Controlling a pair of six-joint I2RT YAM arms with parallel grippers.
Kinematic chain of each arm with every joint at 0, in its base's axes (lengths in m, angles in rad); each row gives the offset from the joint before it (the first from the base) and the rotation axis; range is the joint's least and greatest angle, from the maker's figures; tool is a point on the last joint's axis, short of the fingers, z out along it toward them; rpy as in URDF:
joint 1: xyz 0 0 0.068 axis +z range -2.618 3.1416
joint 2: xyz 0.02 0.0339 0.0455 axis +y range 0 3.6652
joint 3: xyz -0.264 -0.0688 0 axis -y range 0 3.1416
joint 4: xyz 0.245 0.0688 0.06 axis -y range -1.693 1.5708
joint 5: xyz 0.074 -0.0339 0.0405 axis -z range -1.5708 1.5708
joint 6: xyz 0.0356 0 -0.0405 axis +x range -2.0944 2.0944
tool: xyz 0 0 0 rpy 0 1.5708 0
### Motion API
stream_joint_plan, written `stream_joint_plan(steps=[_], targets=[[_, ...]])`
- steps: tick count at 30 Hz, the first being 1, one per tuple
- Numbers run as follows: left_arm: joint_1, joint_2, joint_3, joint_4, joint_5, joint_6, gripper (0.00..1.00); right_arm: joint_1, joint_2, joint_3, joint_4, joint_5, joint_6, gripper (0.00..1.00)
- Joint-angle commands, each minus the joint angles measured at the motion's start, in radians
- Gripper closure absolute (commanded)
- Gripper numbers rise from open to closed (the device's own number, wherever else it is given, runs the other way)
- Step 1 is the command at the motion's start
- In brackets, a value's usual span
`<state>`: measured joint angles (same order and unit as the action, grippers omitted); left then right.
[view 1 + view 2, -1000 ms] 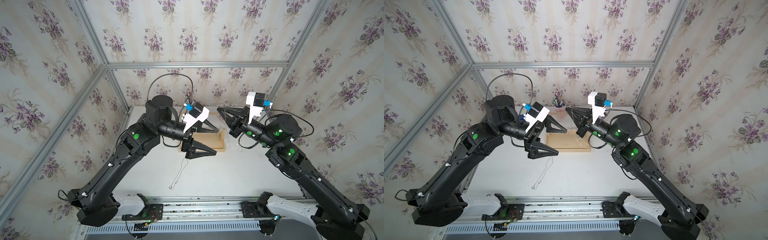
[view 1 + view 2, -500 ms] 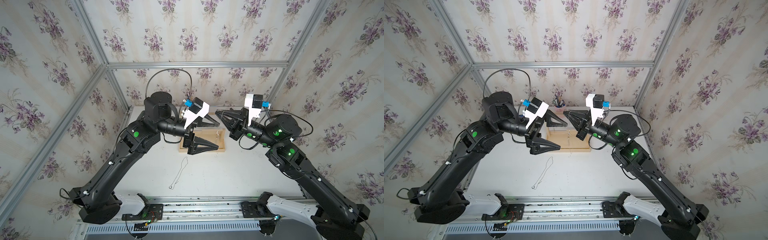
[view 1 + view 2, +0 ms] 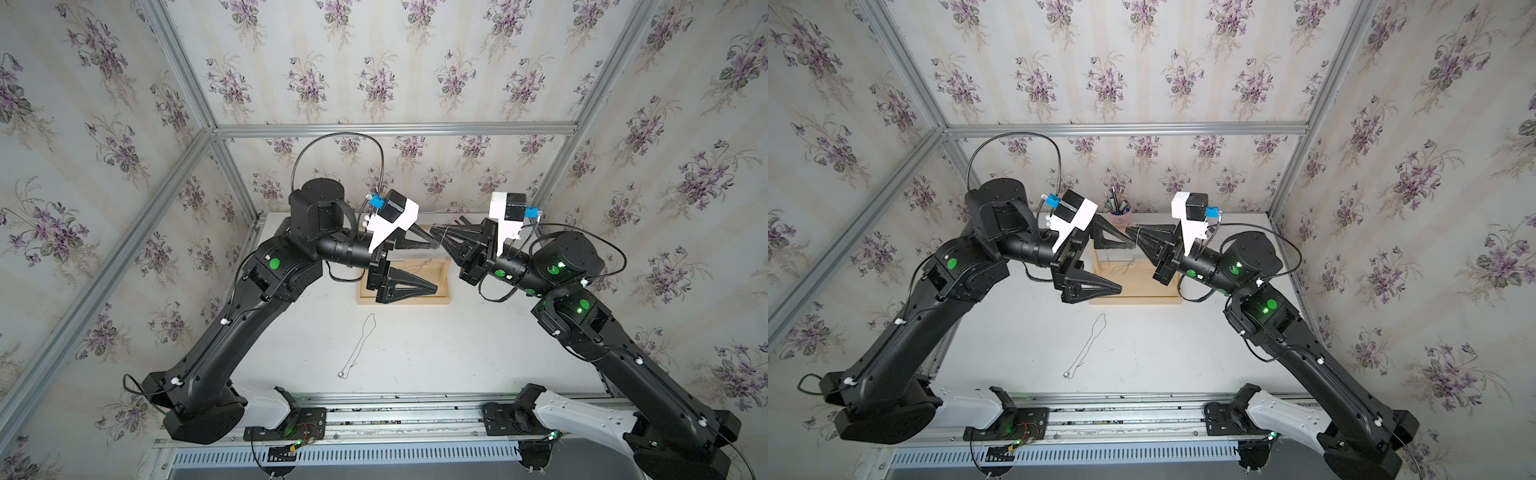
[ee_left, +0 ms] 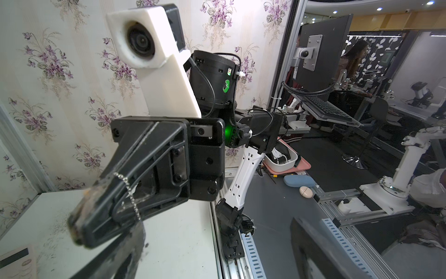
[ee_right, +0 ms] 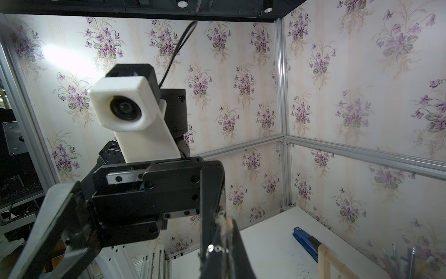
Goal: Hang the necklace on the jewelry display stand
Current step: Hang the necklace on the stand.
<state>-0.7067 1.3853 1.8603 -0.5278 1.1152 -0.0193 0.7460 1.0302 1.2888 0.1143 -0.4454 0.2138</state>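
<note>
While right claw [image 3: 439,235] stays clenched on necklace [image 4: 130,195], left claw [image 3: 434,265], released wide, has edged nearer over stand [image 3: 403,301].

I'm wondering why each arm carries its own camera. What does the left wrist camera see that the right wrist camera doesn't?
Only the left wrist view shows most of the right gripper, shut on the necklace, and the room outside with a monitor.

Only the right wrist view shows most of the left gripper, open, one upright of the stand, a blue stapler and pens.

Both show the necklace, the white table and the flowered wallpaper.
</note>
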Motion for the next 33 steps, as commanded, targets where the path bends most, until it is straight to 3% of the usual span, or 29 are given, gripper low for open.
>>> stream_joint_plan(steps=[1,12,33], targets=[[-0.001,0.012,0.005,0.022,0.051,-0.025,0.06,0.001,0.005,-0.006,0.054,-0.012,0.015,1.00],[-0.004,0.056,-0.009,0.035,0.098,-0.064,0.08,0.001,0.018,-0.008,0.073,-0.006,0.009,1.00],[-0.007,0.035,-0.036,-0.005,0.077,-0.030,0.08,0.001,0.004,-0.016,0.071,0.009,0.001,1.00]])
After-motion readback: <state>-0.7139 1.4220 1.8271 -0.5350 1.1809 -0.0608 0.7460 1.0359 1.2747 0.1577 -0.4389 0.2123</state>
